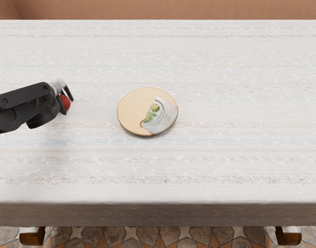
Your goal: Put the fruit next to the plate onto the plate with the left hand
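A round tan plate (134, 111) with a pale patterned patch on its right side lies near the middle of the table. Well to its left, a small red fruit (66, 104) shows between the fingers of my left hand (63, 98), whose black arm comes in from the left edge. The fingers curl around the fruit and hide most of it. Whether the fruit rests on the cloth or is lifted off it cannot be told. No right arm shows.
A whitish striped cloth (225, 155) covers the whole table. The table's front edge runs along the bottom of the picture, with tiled floor and wooden chair feet below it.
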{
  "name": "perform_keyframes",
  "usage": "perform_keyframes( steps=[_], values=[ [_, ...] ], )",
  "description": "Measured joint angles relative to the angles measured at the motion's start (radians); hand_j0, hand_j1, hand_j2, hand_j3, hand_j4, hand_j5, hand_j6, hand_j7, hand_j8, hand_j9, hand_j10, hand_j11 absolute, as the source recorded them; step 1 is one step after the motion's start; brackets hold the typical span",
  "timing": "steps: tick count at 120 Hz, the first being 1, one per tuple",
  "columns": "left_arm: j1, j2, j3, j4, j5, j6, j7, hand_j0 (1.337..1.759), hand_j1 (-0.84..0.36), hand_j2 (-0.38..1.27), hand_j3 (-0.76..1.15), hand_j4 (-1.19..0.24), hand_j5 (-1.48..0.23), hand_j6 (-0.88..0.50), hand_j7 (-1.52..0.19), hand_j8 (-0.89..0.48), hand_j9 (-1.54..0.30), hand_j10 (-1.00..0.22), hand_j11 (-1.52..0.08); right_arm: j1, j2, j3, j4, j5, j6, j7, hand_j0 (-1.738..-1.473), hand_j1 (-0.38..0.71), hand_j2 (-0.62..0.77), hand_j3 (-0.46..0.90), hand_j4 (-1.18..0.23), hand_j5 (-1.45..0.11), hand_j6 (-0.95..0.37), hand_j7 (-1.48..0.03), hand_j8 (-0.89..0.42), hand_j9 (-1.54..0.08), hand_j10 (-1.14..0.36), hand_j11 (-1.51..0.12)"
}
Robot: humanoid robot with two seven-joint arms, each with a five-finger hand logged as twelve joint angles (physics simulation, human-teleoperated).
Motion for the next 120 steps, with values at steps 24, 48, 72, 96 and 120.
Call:
perform_keyframes(
  steps=[24,48,72,96,120],
  values=[
    [-0.016,0.003,0.001,-0.008,-0.012,-0.005,-0.001,1.649,-0.23,0.10,0.00,-0.64,-0.83,-0.46,-0.85,-0.44,-0.87,-0.65,-0.87,0.000,0.000,0.000,0.000,0.000,0.000,0.000,-1.658,-0.30,-0.01,0.00,-0.04,-0.05,-0.04,-0.05,-0.04,-0.05,-0.04,-0.05],
    [-0.051,0.018,0.001,-0.047,-0.015,-0.006,-0.001,1.649,-0.25,0.10,0.00,-0.63,-0.86,-0.45,-0.87,-0.43,-0.88,-0.65,-0.88,0.000,0.000,0.000,0.000,0.000,0.000,0.000,-1.658,-0.30,-0.01,0.00,-0.04,-0.05,-0.04,-0.05,-0.04,-0.05,-0.04,-0.05],
    [-0.106,0.031,-0.002,-0.164,-0.015,0.000,-0.001,1.650,-0.24,0.11,0.00,-0.62,-0.88,-0.45,-0.87,-0.43,-0.88,-0.65,-0.87,0.000,0.000,0.000,0.000,0.000,0.000,0.000,-1.658,-0.30,-0.01,0.00,-0.04,-0.05,-0.04,-0.05,-0.04,-0.05,-0.04,-0.05],
    [-0.133,0.055,-0.029,-0.304,-0.017,0.010,-0.001,1.651,-0.24,0.10,0.00,-0.62,-0.88,-0.45,-0.87,-0.43,-0.88,-0.65,-0.87,0.000,0.000,0.000,0.000,0.000,0.000,0.000,-1.658,-0.30,-0.01,0.00,-0.04,-0.05,-0.04,-0.05,-0.04,-0.05,-0.04,-0.05],
    [-0.168,0.047,-0.049,-0.414,-0.069,0.014,-0.001,1.652,-0.23,0.10,0.00,-0.61,-0.89,-0.46,-0.87,-0.44,-0.88,-0.66,-0.86,0.000,0.000,0.000,0.000,0.000,0.000,0.000,-1.658,-0.30,-0.01,0.00,-0.04,-0.05,-0.04,-0.05,-0.04,-0.05,-0.04,-0.05]
  ],
)
